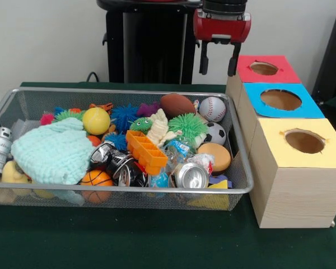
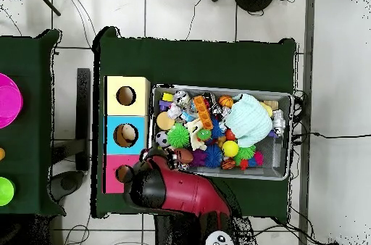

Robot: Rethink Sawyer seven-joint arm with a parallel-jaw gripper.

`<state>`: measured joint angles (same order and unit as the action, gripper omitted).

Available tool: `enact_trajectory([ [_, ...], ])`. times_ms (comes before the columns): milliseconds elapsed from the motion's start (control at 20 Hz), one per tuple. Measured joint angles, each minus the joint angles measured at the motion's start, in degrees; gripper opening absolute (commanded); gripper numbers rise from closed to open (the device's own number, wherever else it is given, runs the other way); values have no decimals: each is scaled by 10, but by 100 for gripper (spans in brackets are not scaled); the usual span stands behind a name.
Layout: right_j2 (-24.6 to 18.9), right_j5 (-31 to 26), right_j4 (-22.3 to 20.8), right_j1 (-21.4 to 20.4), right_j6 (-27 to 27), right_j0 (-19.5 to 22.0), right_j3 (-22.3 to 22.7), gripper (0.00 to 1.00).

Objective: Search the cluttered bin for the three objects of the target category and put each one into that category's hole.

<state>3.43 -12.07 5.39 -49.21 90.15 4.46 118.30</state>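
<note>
The gripper hangs above the bin's back right corner, jaws parted and empty. Descend onto the mint-green knit cloth at the bin's far-from-holes end; pinch a raised fold.

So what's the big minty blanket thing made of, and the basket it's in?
The mint-green cloth looks like soft knitted yarn: it shows bumpy rows of stitches and slumps in a floppy heap. The basket looks like shiny silver metal wire mesh with a smooth metal rim; you can see through its sides.
</note>
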Motion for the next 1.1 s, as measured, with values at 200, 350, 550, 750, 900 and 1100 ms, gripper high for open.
enact_trajectory([
  [200,0,3,7,6,0,-4,-6,100],
  [350,0,3,13,14,0,-9,-12,100],
  [550,3,11,18,27,0,-18,-25,100],
  [750,11,26,22,39,0,-27,-38,100],
  [900,21,36,31,49,0,-38,-45,100],
  [1100,38,49,50,61,2,-57,-56,100],
])
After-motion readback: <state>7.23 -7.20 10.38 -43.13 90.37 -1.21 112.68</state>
